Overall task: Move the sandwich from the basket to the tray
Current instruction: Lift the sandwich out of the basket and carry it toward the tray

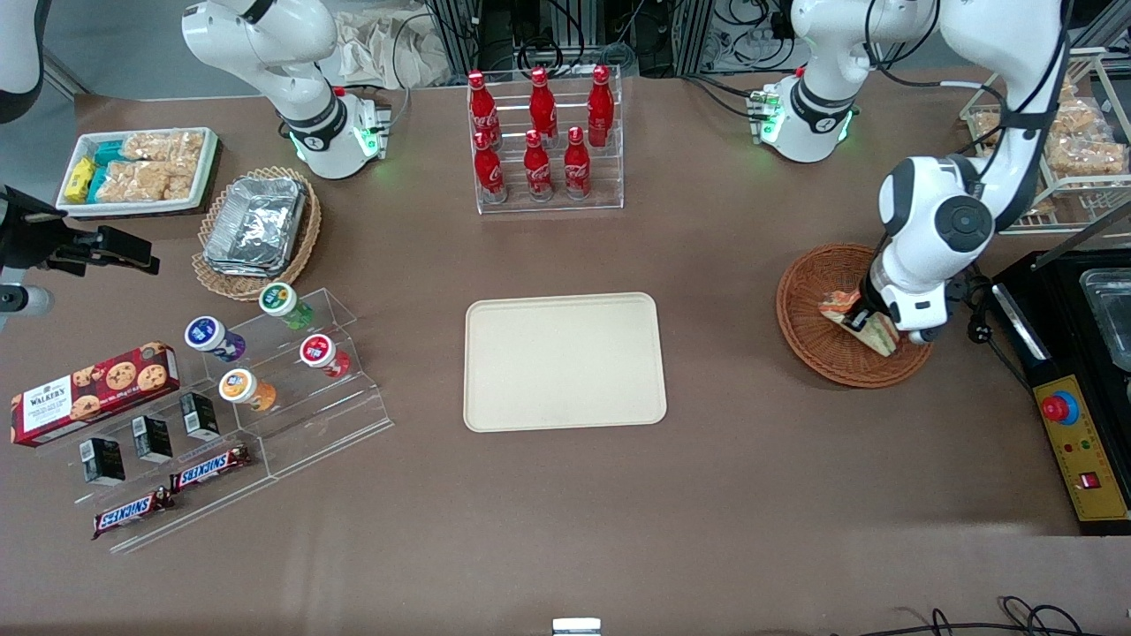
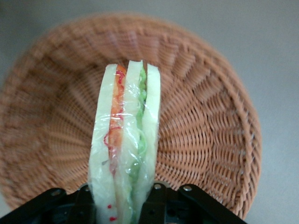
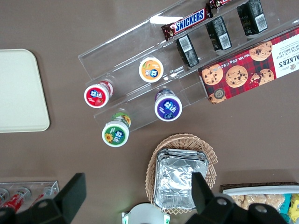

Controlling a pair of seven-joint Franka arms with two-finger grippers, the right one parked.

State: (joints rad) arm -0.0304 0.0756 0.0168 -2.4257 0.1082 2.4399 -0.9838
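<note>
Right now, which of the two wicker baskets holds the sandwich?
The reddish-brown round wicker basket under the gripper; the tan basket holds foil containers.

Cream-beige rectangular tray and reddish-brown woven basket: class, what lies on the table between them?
Nothing: the front view shows bare brown tabletop between the cream-beige rectangular tray and reddish-brown woven basket, where the claw grips the sandwich.

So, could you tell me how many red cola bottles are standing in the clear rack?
6: three on the rack's upper step, three on the lower step nearer the front camera. None looks hidden. The gripper holds the sandwich.
</note>
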